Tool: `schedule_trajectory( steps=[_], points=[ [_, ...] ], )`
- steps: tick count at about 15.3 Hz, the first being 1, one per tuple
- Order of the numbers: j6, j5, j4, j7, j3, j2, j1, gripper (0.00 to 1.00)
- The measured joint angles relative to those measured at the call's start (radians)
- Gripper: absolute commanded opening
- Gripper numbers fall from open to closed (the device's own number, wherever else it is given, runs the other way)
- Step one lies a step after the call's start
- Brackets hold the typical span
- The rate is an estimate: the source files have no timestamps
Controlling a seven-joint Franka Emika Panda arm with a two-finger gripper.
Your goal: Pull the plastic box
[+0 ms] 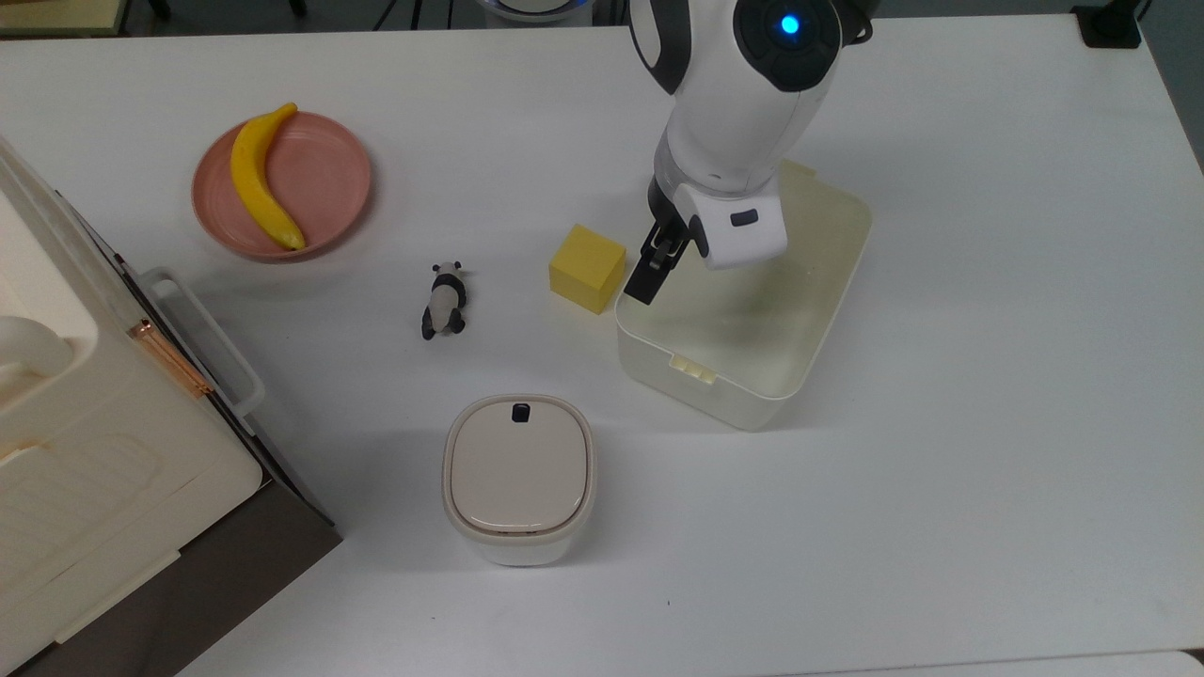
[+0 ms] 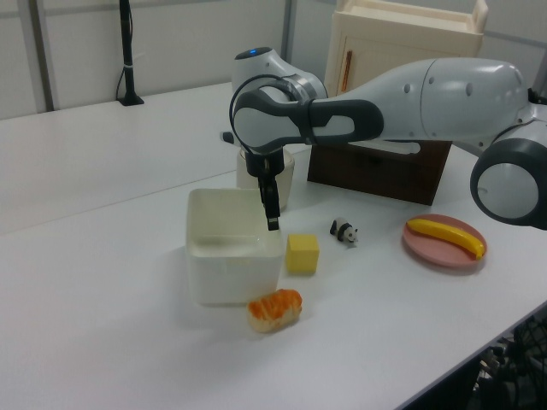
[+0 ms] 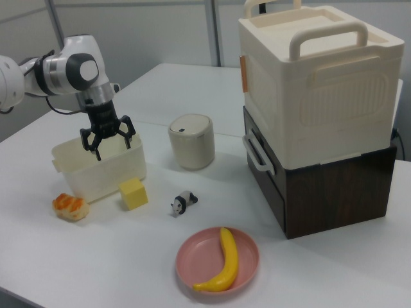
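While the gripper (image 3: pixel 107 136) hangs with its fingers spread apart, tips lowered inside the plastic box (image 1: pixel 752 357) against the wall nearest the yellow cube (image 1: pixel 587 268), we log the box on the white table (image 1: pixel 988 423) at roughly three o'clock from that cube in the top view. We also list a panda figurine (image 1: pixel 444 299) at nine o'clock from the cube, a lidded white bin (image 1: pixel 518 478) at six o'clock, and a banana (image 1: pixel 261 179) on a pink plate (image 1: pixel 329 179) toward ten o'clock.
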Motion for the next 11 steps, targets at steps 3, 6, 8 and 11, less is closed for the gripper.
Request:
schedule_trajectory(
  steps=[3, 6, 8, 11],
  points=[
    [0.000, 0.030, 0.009, 0.185, 0.000, -0.032, 0.000, 1.00],
    [-0.001, 0.034, 0.012, 0.410, -0.001, -0.093, -0.012, 1.00],
    [-0.029, 0.034, 0.013, 0.519, -0.001, -0.141, -0.052, 1.00],
    [-0.133, 0.035, 0.013, 0.579, -0.002, -0.212, -0.150, 1.00]
  ],
)
